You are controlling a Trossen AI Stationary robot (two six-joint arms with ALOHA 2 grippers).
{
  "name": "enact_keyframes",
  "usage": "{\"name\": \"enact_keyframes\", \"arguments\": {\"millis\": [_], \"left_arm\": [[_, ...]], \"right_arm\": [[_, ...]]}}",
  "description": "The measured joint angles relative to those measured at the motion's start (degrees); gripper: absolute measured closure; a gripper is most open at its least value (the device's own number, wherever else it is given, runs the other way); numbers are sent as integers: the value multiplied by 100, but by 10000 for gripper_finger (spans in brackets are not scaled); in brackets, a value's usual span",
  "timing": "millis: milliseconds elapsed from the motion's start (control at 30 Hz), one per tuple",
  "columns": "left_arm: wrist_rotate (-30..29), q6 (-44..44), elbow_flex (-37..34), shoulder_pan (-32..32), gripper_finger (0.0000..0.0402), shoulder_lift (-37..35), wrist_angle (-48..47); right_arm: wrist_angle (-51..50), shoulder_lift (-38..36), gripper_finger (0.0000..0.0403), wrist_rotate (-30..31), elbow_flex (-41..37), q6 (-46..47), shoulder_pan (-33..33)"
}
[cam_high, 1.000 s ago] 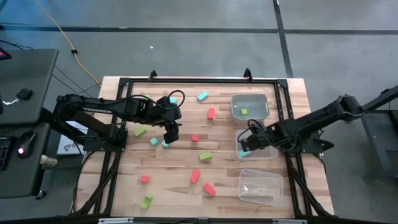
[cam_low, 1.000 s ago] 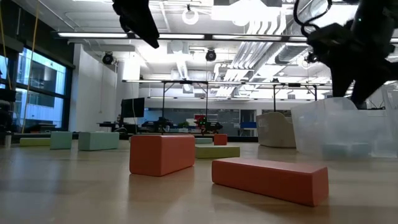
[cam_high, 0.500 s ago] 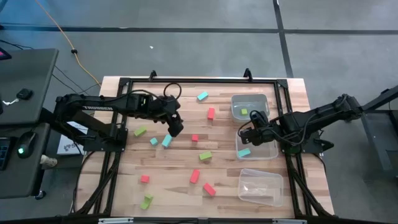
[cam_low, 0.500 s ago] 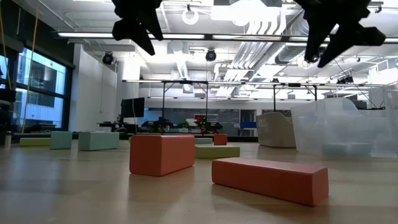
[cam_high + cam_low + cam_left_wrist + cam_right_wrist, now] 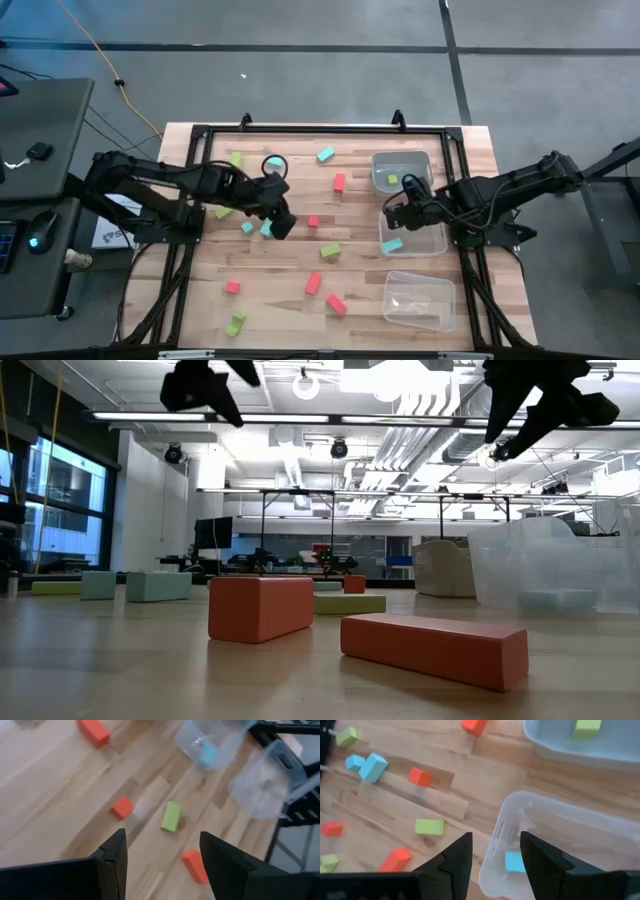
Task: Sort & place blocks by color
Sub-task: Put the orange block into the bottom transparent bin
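Small matte blocks [image 5: 330,251], cubes and short bars in lime, light blue and red-orange, lie scattered across the pale planked wooden tabletop [image 5: 290,280]. Left of the middle clear plastic bin [image 5: 432,240], which holds one light-blue block [image 5: 393,244], the left pincer [image 5: 281,226] hangs released; the right pincer [image 5: 398,213], released, hovers at that bin's rim.

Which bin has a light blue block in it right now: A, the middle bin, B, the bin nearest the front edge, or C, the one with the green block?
A: the light blue block lies in the middle bin, under the right gripper.
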Motion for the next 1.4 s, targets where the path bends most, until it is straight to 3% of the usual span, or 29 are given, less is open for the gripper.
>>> {"name": "enact_keyframes", "arguments": {"millis": [267,500,700,1033,1167,1400], "left_arm": [[199,-382,-2,-395,229,96,819],[360,-1041,-2,-574,229,392,1532],[307,-1607,0,-643,229,756,2075],[80,-2076,723,-869,229,1522,1822],[-151,-2101,1036,-893,229,1826,1262],[-310,-2633,1076,-1093,229,2363,1043]], "right_arm": [[252,2,247,-57,0,-186,-8],[456,-2,247,111,0,-1234,-22],[577,-26,247,-414,0,-2123,-42],[665,-37,247,-707,0,-3119,-171],[665,-37,247,-733,0,-3303,-242],[646,-39,247,-742,0,-3428,-361]]}}
